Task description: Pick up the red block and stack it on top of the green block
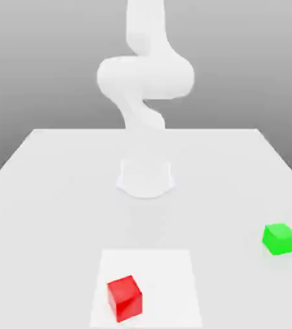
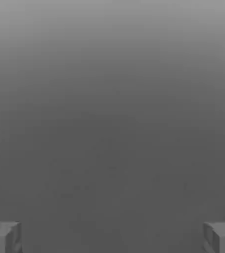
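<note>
The red block [image 1: 124, 299] is a small bright red cube lying on a paler square patch [image 1: 167, 276] near the table's front edge. Off toward the exterior view's right rests the green block [image 1: 279, 239], a cube of about the same size, well apart from the red one. In the hand view my gripper [image 2: 112, 237] is open, its two grey fingertips [image 2: 3, 237] standing far apart with nothing between them, against a plain grey backdrop. The white arm [image 1: 145, 74] rises from its base behind both blocks.
The arm's round base [image 1: 146, 177] stands mid-table on the white table [image 1: 58, 193]. The table's edges run along both sides and the back, with a grey backdrop beyond.
</note>
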